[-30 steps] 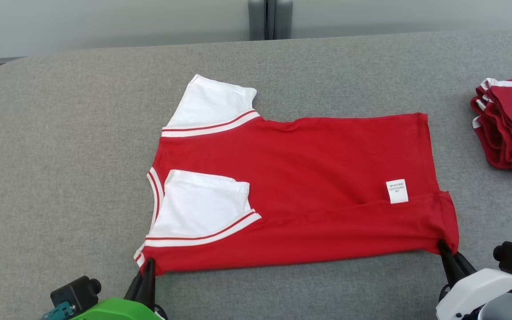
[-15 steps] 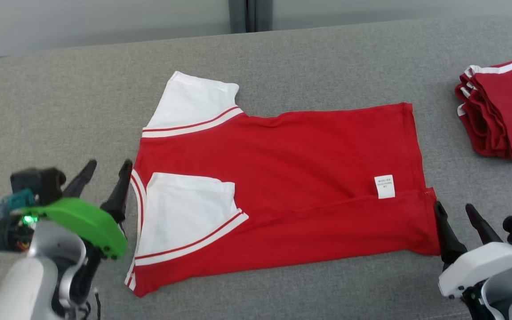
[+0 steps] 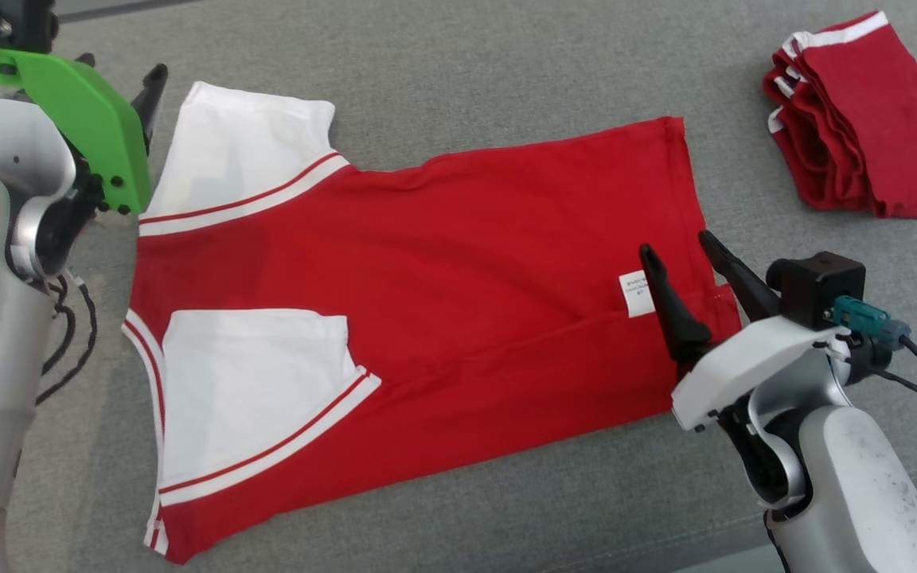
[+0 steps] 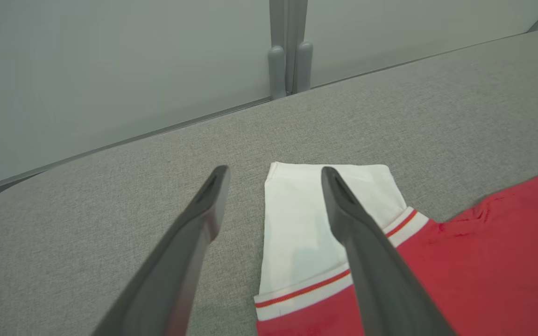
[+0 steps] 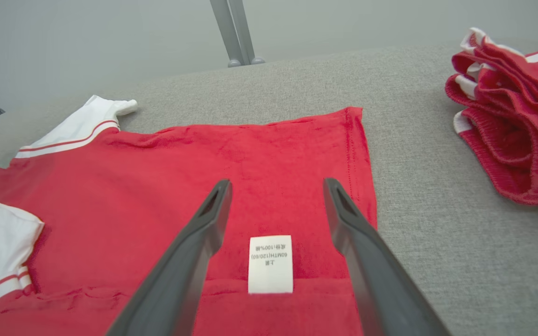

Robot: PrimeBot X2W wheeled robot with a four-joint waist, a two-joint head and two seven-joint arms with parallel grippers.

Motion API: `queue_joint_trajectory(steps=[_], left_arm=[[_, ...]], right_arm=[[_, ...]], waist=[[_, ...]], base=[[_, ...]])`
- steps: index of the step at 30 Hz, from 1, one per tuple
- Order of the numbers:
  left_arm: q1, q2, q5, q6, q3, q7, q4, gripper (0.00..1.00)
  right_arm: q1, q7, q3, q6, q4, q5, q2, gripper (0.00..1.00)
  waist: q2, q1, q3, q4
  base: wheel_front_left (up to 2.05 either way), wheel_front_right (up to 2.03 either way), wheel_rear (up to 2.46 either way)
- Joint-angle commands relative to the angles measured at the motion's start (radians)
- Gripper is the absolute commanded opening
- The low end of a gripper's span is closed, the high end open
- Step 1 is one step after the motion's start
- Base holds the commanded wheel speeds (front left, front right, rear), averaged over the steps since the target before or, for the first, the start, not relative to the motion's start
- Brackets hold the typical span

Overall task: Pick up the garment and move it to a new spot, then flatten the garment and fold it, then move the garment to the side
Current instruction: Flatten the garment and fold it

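1. Two grippers stood over the garment [image 3: 442,263], a red shirt with white sleeves spread flat on the grey padded surface [image 3: 466,79].
2. State of the left gripper [image 4: 274,172]: released, jaws spread wide, nothing between them.
3. In the left wrist view, the far sleeve [image 4: 292,224] lay ahead of and beneath the left gripper. Its right finger [image 4: 357,233] crossed over the sleeve and the striped band [image 4: 306,291]. Its left finger [image 4: 189,242] was over bare surface just beside the sleeve's edge. There was no contact with the cloth.
4. State of the right gripper [image 3: 676,243]: released, jaws apart, holding nothing.
5. In the right wrist view, the white care label [image 5: 271,263] lay between the right gripper's two fingers, back from their tips. The shirt's hem edge ran just outside the finger on the right.
6. A strip along the shirt's near side was folded over the body. Its crease passed at the label's lower edge, under the right gripper.
7. The near sleeve [image 3: 251,374] lay folded inward on the red body, well to the left of the right gripper.
8. A stack of folded red garments [image 3: 848,119] lay to the right of the right gripper, well apart from the shirt.
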Motion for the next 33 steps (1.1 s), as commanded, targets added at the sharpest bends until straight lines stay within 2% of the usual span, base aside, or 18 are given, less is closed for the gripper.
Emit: queue_joint_trajectory(steps=[1,6,14,19,22,23,24,25,27,33], left_arm=[[-0.039,0.016,0.021,0.003,-0.005,0.016,0.041,1.00],[-0.119,0.034,0.037,-0.004,-0.024,0.057,0.159,1.00],[-0.168,0.063,0.034,0.027,0.002,0.037,0.266,1.00],[-0.176,0.081,0.044,0.057,0.005,0.041,0.312,1.00],[-0.170,0.079,0.034,0.049,0.000,0.062,0.334,1.00],[-0.165,0.073,0.024,0.042,0.000,0.068,0.339,0.67],[-0.160,0.061,0.012,0.031,-0.001,0.080,0.342,0.45],[-0.158,0.053,0.005,0.023,-0.003,0.091,0.343,0.33],[-0.157,0.042,-0.006,0.012,-0.010,0.105,0.340,0.00],[-0.165,0.016,-0.026,-0.010,-0.023,0.083,0.307,0.00]], right_arm=[[-0.033,-0.013,0.016,0.000,0.013,0.003,-0.003,1.00],[-0.099,-0.043,0.063,0.000,0.047,0.017,-0.009,1.00],[-0.142,-0.080,0.086,0.000,0.076,0.023,-0.013,1.00],[-0.153,-0.086,0.094,0.000,0.073,0.027,-0.020,1.00],[-0.169,-0.084,0.094,0.000,0.065,0.023,-0.033,1.00],[-0.175,-0.082,0.094,0.000,0.063,0.022,-0.036,1.00],[-0.184,-0.079,0.094,0.000,0.062,0.020,-0.040,1.00],[-0.191,-0.075,0.095,0.000,0.062,0.018,-0.045,1.00],[-0.217,-0.063,0.096,0.000,0.065,0.017,-0.053,1.00],[-0.344,-0.017,0.119,0.000,0.128,-0.001,-0.095,1.00]], waist=[[0.0000,-0.0001,0.083,-0.085],[0.0000,-0.0001,0.128,-0.131],[0.0000,-0.0001,0.173,-0.179],[0.0000,-0.0001,0.184,-0.190],[0.0000,-0.0001,0.186,-0.187],[0.0000,-0.0001,0.185,-0.185],[0.0000,-0.0001,0.184,-0.182],[0.0000,-0.0001,0.183,-0.179],[0.0000,-0.0001,0.181,-0.168],[0.0000,-0.0001,0.164,-0.121]], base=[[0.00,0.00,0.00],[0.00,0.00,0.00],[0.00,0.00,0.00],[0.00,0.00,0.00],[0.00,0.00,0.00],[0.00,0.00,0.00],[0.00,0.00,0.00],[0.00,0.00,0.00],[0.00,0.00,0.00],[0.00,0.00,0.00]])
